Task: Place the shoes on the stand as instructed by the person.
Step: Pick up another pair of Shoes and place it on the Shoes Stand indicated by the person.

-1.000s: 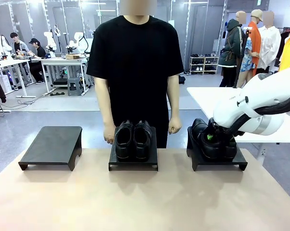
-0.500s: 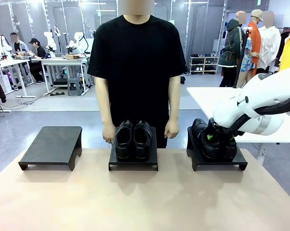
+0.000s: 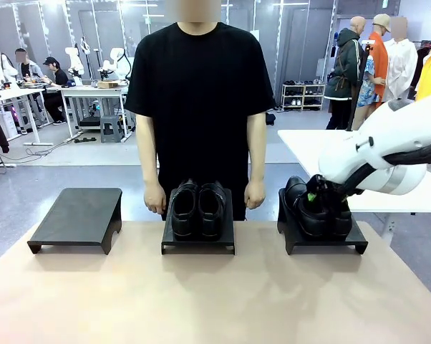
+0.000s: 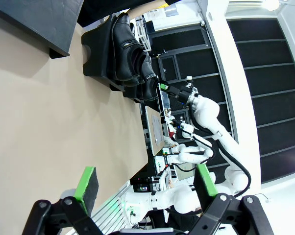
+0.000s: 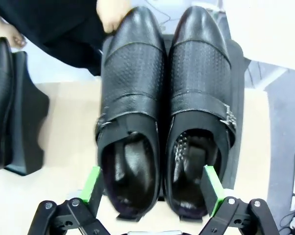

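Since a second ago the right gripper (image 5: 152,196) has risen slightly off the glossy black strapped shoes (image 3: 321,209), and the person's hands still hang at the sides. That pair rests side by side on the low black stand at the right (image 3: 359,240), toes toward the person in the black T-shirt (image 3: 200,100). Seen from the right wrist, the long axes of both shoes run straight away from the jaws, which stand wide open, empty, bracketing the two heels. A plain black pair (image 3: 198,208) sits on the middle stand (image 3: 198,244); the left stand (image 3: 76,215) is bare. Farther off over the tan tabletop (image 3: 201,301), the left gripper (image 4: 147,188) hangs open, holding nothing. Any next move on the strapped pair likely belongs to the right arm.
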You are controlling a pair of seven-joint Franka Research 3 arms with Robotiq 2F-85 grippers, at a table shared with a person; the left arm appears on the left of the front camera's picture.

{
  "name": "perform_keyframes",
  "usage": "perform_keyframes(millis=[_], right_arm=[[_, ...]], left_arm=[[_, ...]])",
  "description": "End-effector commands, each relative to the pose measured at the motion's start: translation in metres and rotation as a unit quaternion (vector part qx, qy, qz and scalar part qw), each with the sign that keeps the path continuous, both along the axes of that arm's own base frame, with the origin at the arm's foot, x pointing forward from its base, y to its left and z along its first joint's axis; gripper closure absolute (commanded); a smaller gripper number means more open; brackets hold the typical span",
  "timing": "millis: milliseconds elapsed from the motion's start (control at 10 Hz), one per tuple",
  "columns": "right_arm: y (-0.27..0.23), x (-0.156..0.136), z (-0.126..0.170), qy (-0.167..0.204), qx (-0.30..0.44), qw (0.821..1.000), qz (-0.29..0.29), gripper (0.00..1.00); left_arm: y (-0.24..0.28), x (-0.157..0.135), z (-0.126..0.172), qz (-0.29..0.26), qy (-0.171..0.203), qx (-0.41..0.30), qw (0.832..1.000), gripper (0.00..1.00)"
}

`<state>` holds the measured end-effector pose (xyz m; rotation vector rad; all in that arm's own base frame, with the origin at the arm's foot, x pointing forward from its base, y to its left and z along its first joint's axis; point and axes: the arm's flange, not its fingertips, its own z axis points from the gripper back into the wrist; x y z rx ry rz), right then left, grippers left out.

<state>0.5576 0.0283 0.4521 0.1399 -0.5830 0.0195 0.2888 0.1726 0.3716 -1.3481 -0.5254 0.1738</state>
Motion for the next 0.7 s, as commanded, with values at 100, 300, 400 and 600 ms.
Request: perform_keyframes(millis=[100,300,400,600], right_arm=[[-0.021,-0.060,0.056,0.033,0.072,0.996,0.029,0.00],[-0.058,-0.107,0.076,0.069,0.128,0.988,0.052,0.00],[-0.081,-0.130,0.078,0.079,0.158,0.983,0.059,0.00],[-0.135,-0.176,0.070,0.083,0.256,0.960,0.080,0.00]], left_arm=[[0.000,0.001,0.002,0.002,-0.003,-0.011,1.000,0.00],[0.000,0.001,0.002,0.002,-0.003,-0.011,1.000,0.00],[0.000,0.001,0.002,0.002,-0.003,-0.011,1.000,0.00],[0.000,0.001,0.002,0.002,-0.003,-0.011,1.000,0.00]])
